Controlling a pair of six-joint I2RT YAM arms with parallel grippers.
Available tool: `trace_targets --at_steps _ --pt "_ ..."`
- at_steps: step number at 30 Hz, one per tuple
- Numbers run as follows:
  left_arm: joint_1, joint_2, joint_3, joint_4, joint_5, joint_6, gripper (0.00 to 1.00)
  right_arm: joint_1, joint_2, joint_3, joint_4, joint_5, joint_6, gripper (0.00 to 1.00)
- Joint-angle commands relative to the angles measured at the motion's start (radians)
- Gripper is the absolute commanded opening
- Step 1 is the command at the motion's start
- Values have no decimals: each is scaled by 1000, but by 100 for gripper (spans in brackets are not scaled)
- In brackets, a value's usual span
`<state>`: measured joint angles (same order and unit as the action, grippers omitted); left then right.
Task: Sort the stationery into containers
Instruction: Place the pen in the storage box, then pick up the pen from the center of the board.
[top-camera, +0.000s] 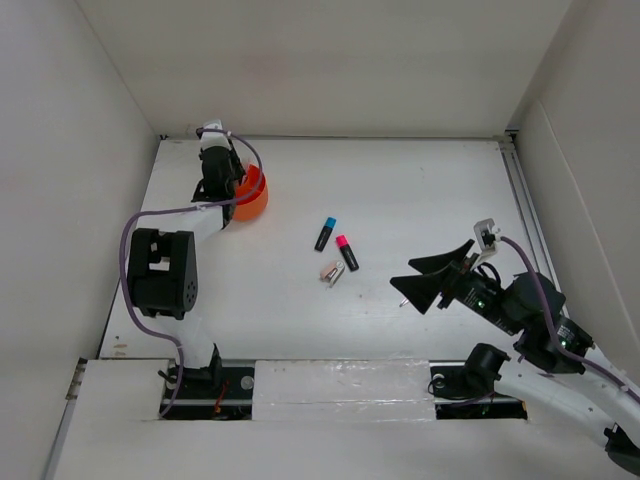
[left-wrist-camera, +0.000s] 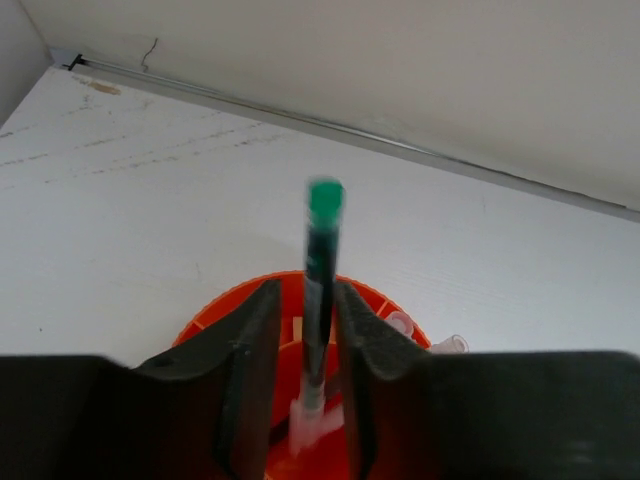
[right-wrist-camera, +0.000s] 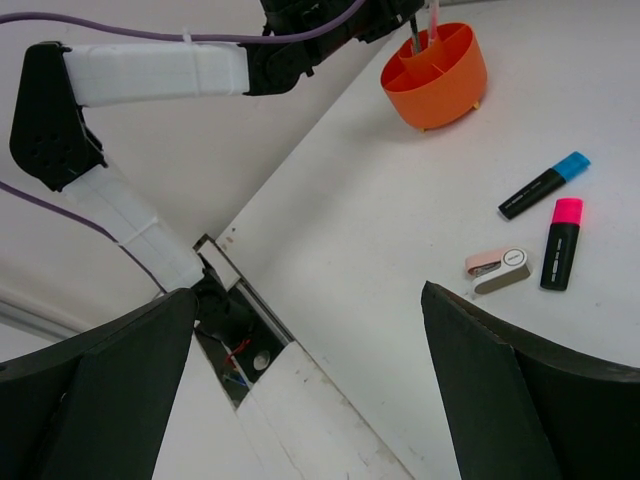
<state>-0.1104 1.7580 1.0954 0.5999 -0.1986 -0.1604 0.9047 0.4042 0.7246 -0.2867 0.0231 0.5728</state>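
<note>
Left gripper (left-wrist-camera: 307, 300) hung over the orange organiser (left-wrist-camera: 222, 308), jaws slightly apart around a green-capped pen (left-wrist-camera: 322, 250) standing inside: loose, I'd say, to drop it in. Right gripper (right-wrist-camera: 308, 300) hovered wide open and empty, near the highlighters (right-wrist-camera: 545, 187) lying on the table (right-wrist-camera: 400, 230).

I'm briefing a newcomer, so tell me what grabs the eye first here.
A round orange plastic desk organiser sits at the far left of the white table, with a dark green-topped pen standing in it between the fingers of the left tool. Mid-table lie a blue-capped black highlighter and a pink-capped black highlighter.
</note>
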Motion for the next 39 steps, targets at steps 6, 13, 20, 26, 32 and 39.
trace_targets --at_steps 6,13,20,26,32,39 --pt "-11 -43 31 11 -79 -19 37 8 -16 41 3 15 4 100" --pt "-11 -166 17 11 -90 -86 65 8 14 32 3 43 4 100" --pt "-11 -363 27 -87 -191 -160 100 8 179 32 -20 161 41 100" --pt "-11 -495 236 -389 -133 -203 100 8 343 65 -71 280 55 100" --pt "-11 -682 287 -673 45 -244 100 -79 653 182 -117 307 13 100" --pt "-11 -885 65 -882 172 -251 100 -204 1005 328 -112 213 -54 80"
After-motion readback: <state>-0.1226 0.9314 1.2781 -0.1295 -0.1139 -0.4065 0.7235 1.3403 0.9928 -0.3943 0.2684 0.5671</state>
